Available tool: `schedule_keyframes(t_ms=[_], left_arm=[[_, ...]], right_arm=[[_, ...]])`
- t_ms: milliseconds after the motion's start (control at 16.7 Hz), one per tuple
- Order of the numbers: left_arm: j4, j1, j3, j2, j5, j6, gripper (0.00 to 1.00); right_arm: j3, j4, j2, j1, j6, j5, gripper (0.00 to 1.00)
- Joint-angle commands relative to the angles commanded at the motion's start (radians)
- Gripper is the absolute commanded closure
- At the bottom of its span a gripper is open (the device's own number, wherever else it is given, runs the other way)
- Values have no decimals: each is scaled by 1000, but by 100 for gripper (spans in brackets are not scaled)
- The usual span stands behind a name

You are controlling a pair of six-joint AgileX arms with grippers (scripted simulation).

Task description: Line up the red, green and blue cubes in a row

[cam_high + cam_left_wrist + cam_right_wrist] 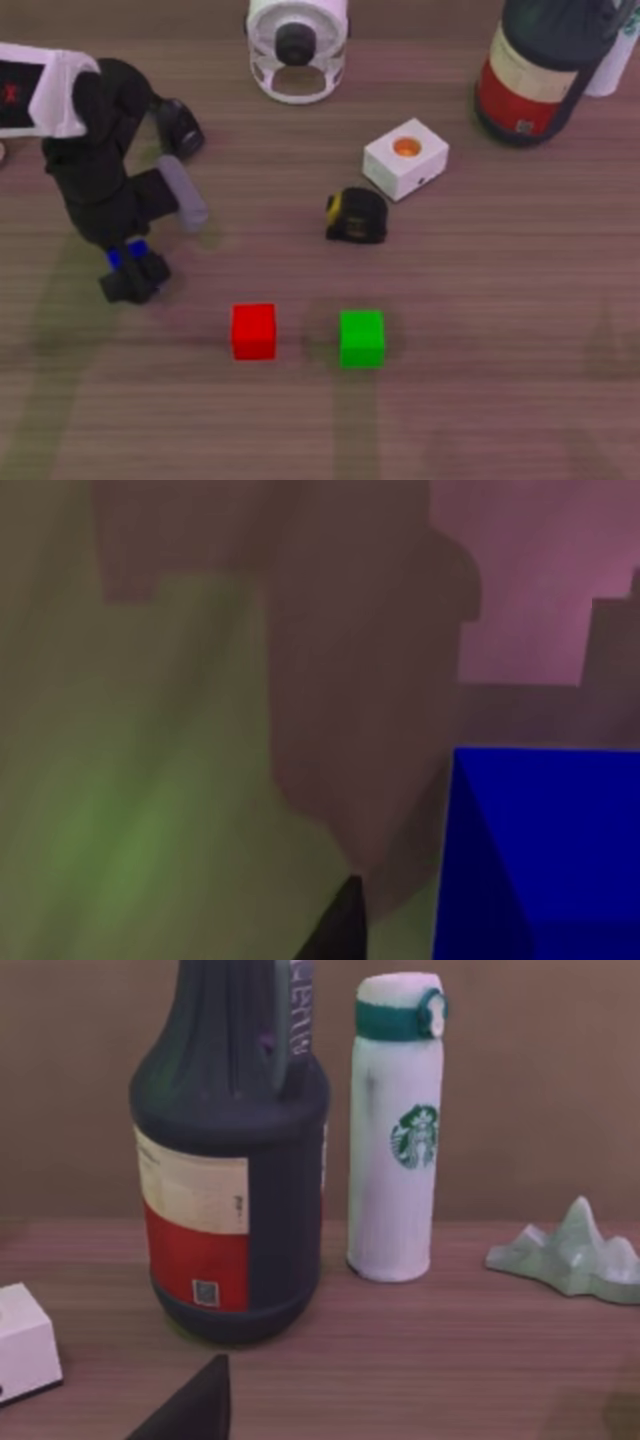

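Reaching for the blue cube [127,254], the left pincer [135,268] is seen low at the bench's [500,400] left side, its fingers not yet closed on the cube, of which only a sliver shows from above. In the left wrist view the blue cube [545,850] fills one corner, close against the camera. The red cube [254,331] and green cube [361,338] are set side by side near the bench's middle, a gap between them, already forming a row running left to right. The blue cube is judged to be the one about to be grasped: the reaching step. The next move calls for it to be gripped, brought in line with the pair, most readily just left of the red cube, then released. The right pincer is not seen from above; its state cannot be told.
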Motion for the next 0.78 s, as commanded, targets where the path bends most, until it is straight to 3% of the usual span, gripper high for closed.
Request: schedule_keyframes(t_ms=[240,780], left_arm=[[0,0,0,0,0,0,98],[-12,0,1,-17,7,-6,100]], right_arm=[[0,0,0,0,0,0,0],[0,0,0,0,0,0,0]])
